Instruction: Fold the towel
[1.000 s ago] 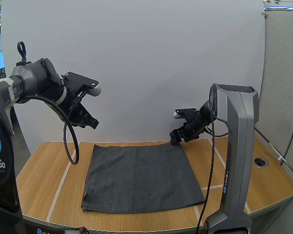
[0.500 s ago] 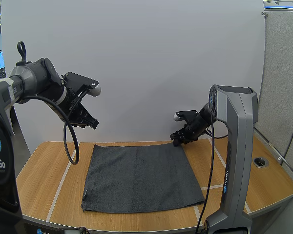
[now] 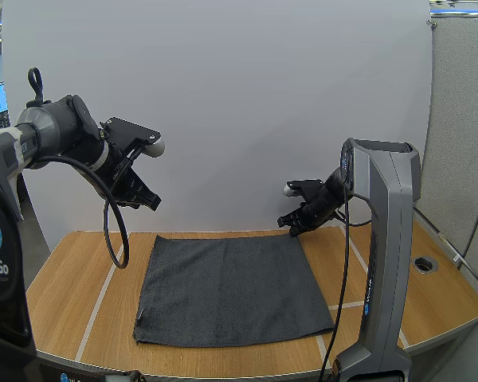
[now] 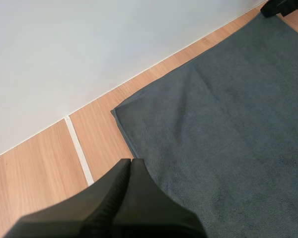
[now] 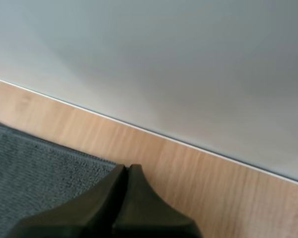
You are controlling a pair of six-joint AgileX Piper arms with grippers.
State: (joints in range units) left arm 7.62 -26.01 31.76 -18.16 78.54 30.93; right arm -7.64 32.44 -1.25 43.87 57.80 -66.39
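The left gripper [image 3: 151,202] hangs in the air above the table's [image 3: 72,294] far left part, up and to the left of the towel's far left corner; in the left wrist view its fingers [image 4: 130,171] lie together as one dark wedge, pinching nothing, over the towel's left edge. The towel [image 3: 231,288] (dark grey, a single layer) lies spread flat on the middle of the wooden table, its far edge close to the white board [image 3: 247,103] behind. The right gripper [image 3: 290,228] sits low at the towel's far right corner; in the right wrist view its fingers [image 5: 126,183] are pressed together too, with that corner pinched between them, the tips where towel meets bare wood.
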